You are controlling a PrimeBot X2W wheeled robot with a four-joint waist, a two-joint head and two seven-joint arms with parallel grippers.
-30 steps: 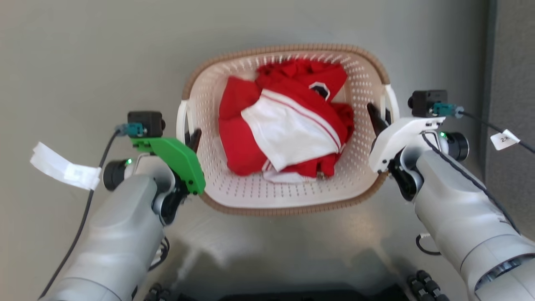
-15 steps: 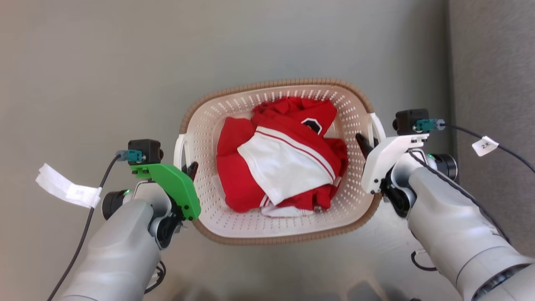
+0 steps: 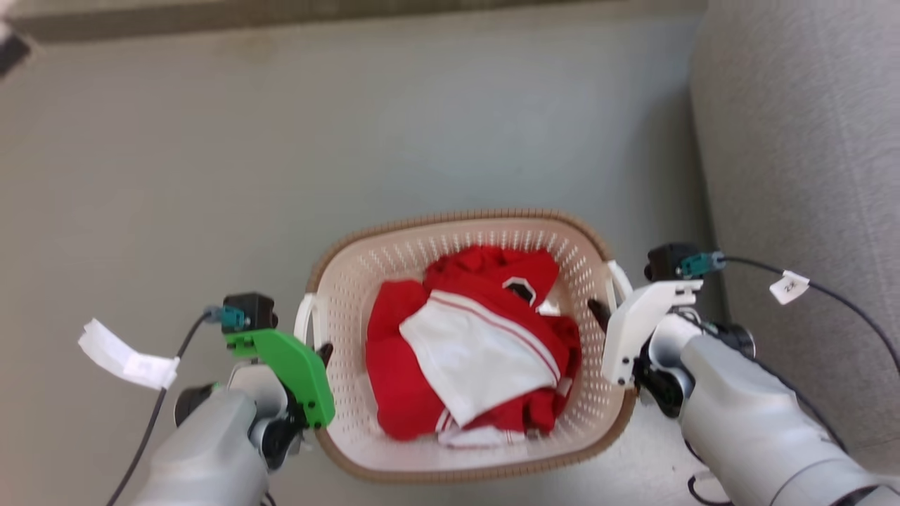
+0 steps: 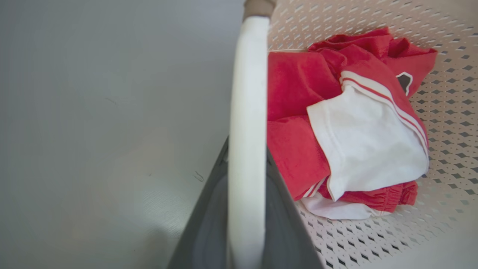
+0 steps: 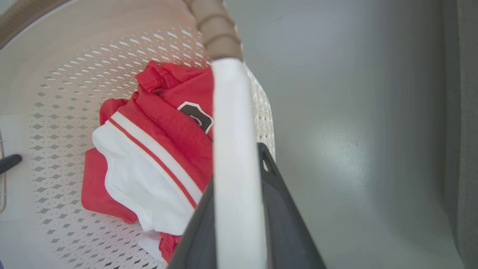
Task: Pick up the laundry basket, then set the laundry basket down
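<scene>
The laundry basket [image 3: 460,215] is low in the middle of your head view, over the grey floor [image 3: 211,176] and between your two arms. You cannot tell from these views whether its bottom touches the floor or hangs above it. Its long sides run across the view, and one white handle is on each short end.

Your left gripper [image 3: 320,349], under the green cover [image 3: 292,365], is pinching the left handle [image 3: 304,320]. In the left wrist view the white bar of this handle runs up between the two dark fingers [image 4: 209,224], which are pressed to it from both sides.

Your right gripper [image 3: 603,316], under the white cover [image 3: 636,320], is clamped in the same way on the right handle [image 3: 620,277]. In the right wrist view the bar stands between the fingers [image 5: 283,224], and the brown rim begins at its far end.

Inside the basket lies a crumpled red and white garment [image 3: 478,344] with a small dark badge. It covers most of the perforated bottom.

A grey fabric-covered surface [image 3: 808,140] stands near the right side of the basket, apart from it.
</scene>
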